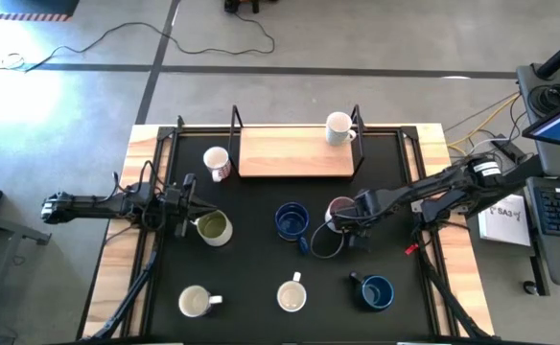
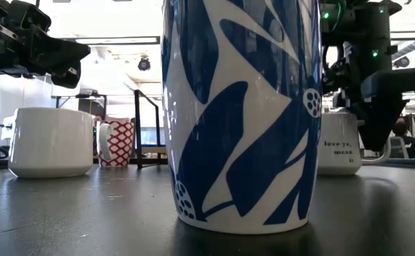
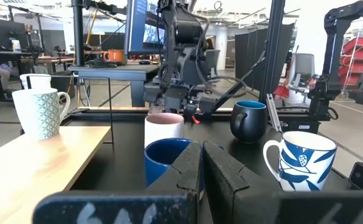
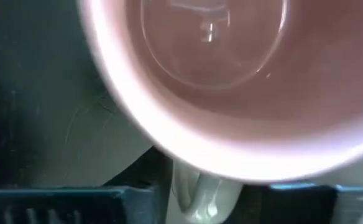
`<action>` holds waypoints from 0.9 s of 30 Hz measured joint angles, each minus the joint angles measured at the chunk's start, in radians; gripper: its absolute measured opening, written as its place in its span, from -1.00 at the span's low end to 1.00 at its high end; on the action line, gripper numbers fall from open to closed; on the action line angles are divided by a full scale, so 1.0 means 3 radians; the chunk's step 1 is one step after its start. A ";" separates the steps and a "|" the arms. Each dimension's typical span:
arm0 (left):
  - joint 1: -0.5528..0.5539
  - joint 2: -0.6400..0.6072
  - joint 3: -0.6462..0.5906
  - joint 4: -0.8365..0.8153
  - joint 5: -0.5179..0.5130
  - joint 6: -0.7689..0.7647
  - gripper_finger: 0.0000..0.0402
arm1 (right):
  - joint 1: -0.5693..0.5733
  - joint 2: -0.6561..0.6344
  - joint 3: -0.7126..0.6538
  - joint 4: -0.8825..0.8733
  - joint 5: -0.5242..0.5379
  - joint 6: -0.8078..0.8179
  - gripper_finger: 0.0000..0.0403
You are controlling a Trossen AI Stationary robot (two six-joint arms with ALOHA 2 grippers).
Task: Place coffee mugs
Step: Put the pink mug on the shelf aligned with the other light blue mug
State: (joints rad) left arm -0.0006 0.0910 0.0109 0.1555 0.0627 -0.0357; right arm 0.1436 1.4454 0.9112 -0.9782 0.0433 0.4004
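A pinkish mug [image 1: 340, 210] stands on the black mat, right of centre. My right gripper [image 1: 350, 228] points down over it, open. In the right wrist view the mug's handle [image 4: 201, 194] stands between the two fingers; no touch shows. In the left wrist view that gripper [image 3: 183, 104] hangs just above the pink rim [image 3: 164, 118]. My left gripper [image 3: 201, 167] is shut and level at the mat's left, beside an olive-green mug [image 1: 213, 228], holding nothing. A white mug [image 1: 338, 127] stands on the wooden shelf [image 1: 280, 158].
A dark blue mug [image 1: 291, 220] stands just left of the pink one. Another dark blue mug [image 1: 376, 292], a blue-leaf mug [image 1: 291, 295] and a white mug [image 1: 196, 302] stand near the front edge. A red-print mug [image 1: 218, 163] stands left of the shelf.
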 joint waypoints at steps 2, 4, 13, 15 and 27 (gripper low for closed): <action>0.0000 0.0001 0.0000 -0.0001 -0.0001 -0.0001 -1.00 | -0.0001 0.0038 0.0000 -0.0003 -0.0011 0.0007 -0.60; 0.0000 0.0000 0.0000 0.0000 -0.0001 0.0000 -1.00 | -0.0001 0.0059 0.0002 0.0002 -0.0042 -0.0001 -0.73; 0.0001 0.0001 0.0000 0.0000 -0.0001 -0.0001 -1.00 | 0.0000 -0.0073 0.0209 -0.0027 -0.0093 -0.0001 -0.82; 0.0001 0.0001 0.0000 0.0000 -0.0001 0.0000 -1.00 | -0.0002 -0.0094 0.0332 -0.0017 -0.0070 -0.0003 -0.82; 0.0001 0.0000 0.0000 0.0000 -0.0001 -0.0001 -1.00 | -0.0133 -0.0068 0.1147 0.0003 0.0487 0.0015 -0.82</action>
State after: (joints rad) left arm -0.0003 0.0911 0.0109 0.1555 0.0625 -0.0359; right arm 0.1038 1.4250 1.2554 -0.9774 0.1894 0.4049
